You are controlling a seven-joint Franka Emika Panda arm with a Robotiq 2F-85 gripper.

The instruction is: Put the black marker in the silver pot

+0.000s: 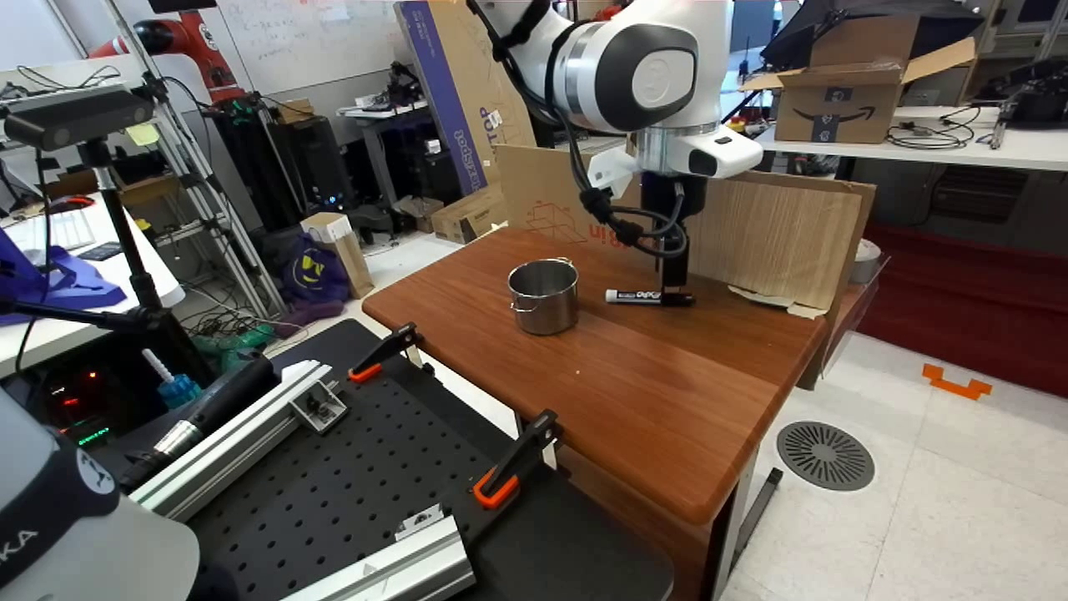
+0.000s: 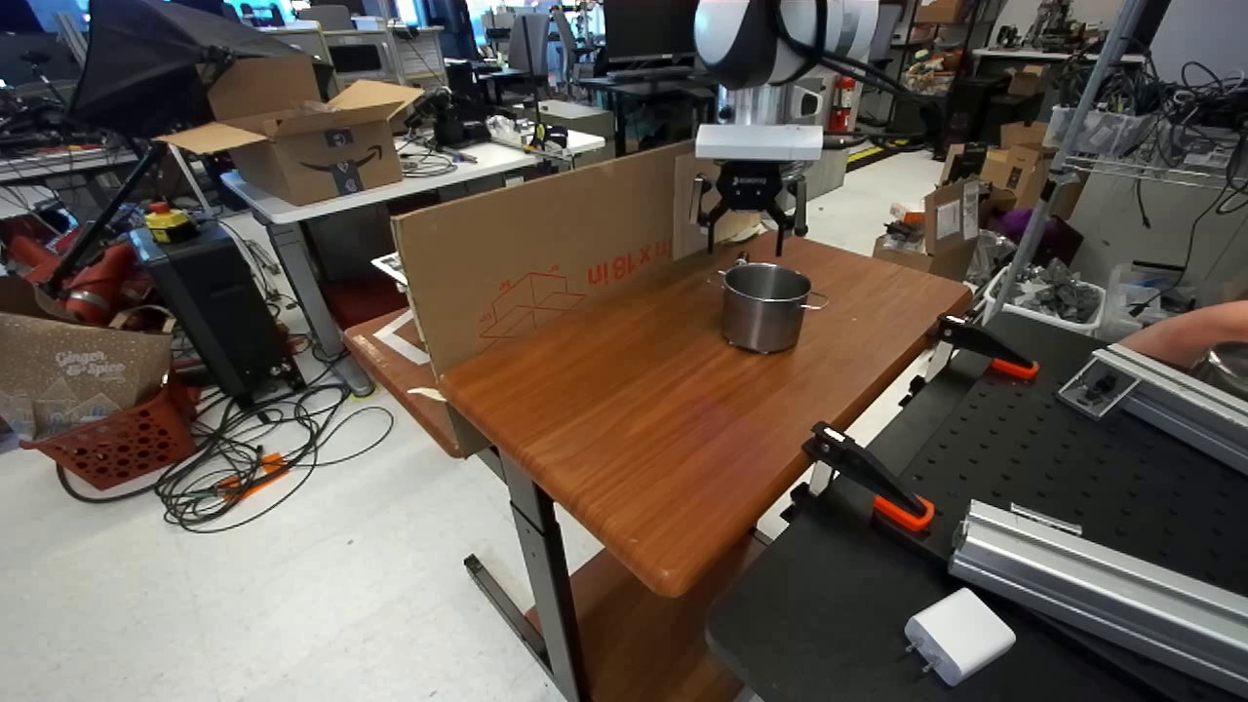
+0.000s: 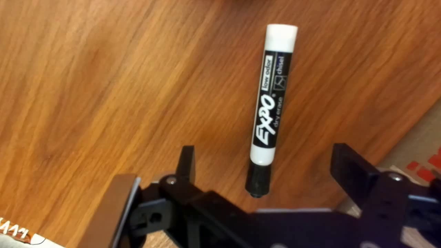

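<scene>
The black marker [image 1: 638, 296] lies flat on the wooden table. In the wrist view the marker [image 3: 270, 100] has a black label, a white end and a black cap. In an exterior view it is mostly hidden behind the pot. The silver pot [image 1: 544, 300] stands upright on the table, a short way from the marker's white end; it also shows in an exterior view [image 2: 763, 317]. The pot is out of the wrist view. My gripper [image 3: 263, 148] is open and empty, its fingers apart on both sides of the marker's cap end. In an exterior view the gripper [image 2: 745, 246] points down behind the pot.
A cardboard sheet [image 2: 546, 278] stands upright along the table's far edge, close to the gripper. The wooden table [image 1: 634, 401] adjoins a black perforated board [image 1: 392, 434] with orange-tipped clamps [image 1: 509, 467] at the border. The pot has thin wire handles on its sides.
</scene>
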